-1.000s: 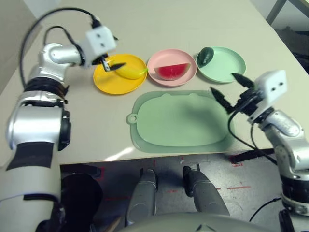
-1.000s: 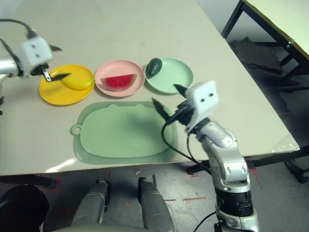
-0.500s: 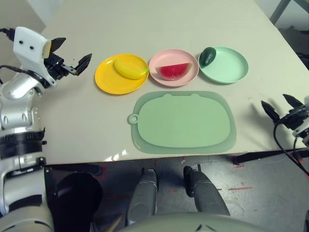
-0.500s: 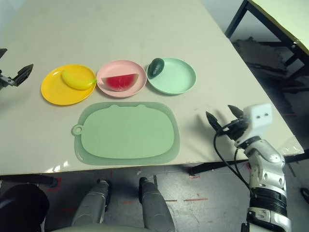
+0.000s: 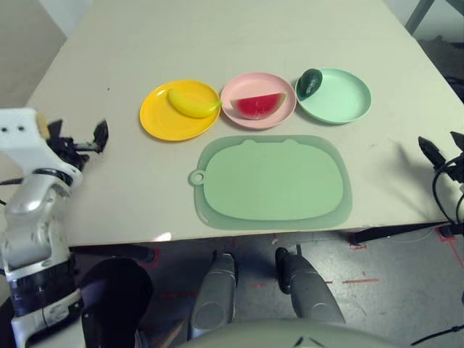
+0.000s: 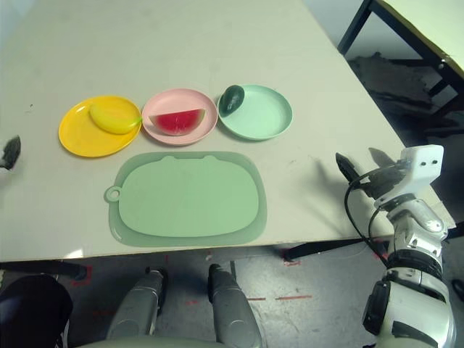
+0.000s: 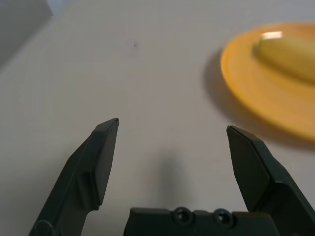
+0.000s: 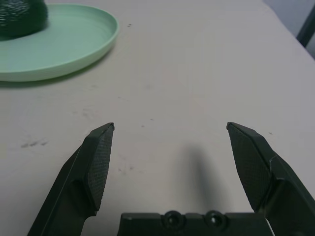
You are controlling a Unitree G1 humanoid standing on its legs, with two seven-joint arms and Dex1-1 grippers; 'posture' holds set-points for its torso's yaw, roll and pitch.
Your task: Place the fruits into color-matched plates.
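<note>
Three plates stand in a row across the middle of the table. The banana (image 5: 192, 102) lies in the yellow plate (image 5: 163, 119), the watermelon wedge (image 5: 258, 106) in the pink plate (image 5: 257, 82), and the avocado (image 5: 310, 82) at the left rim of the mint green plate (image 5: 342, 100). My left gripper (image 5: 76, 136) hovers open and empty near the table's left edge, well left of the yellow plate (image 7: 266, 93). Over by the table's right edge, my right gripper (image 5: 442, 145) is open and empty too, apart from the green plate (image 8: 59, 44).
A large pale-green mat (image 5: 274, 181) with a ring tab lies in front of the plates, nothing on it. Bare tabletop lies to either side of the mat. A dark table frame (image 6: 406, 43) stands beyond the right edge.
Both arms have drawn back. The left gripper left the banana on the yellow plate and moved to the left edge. The right gripper moved from the mat's right end to the right edge.
</note>
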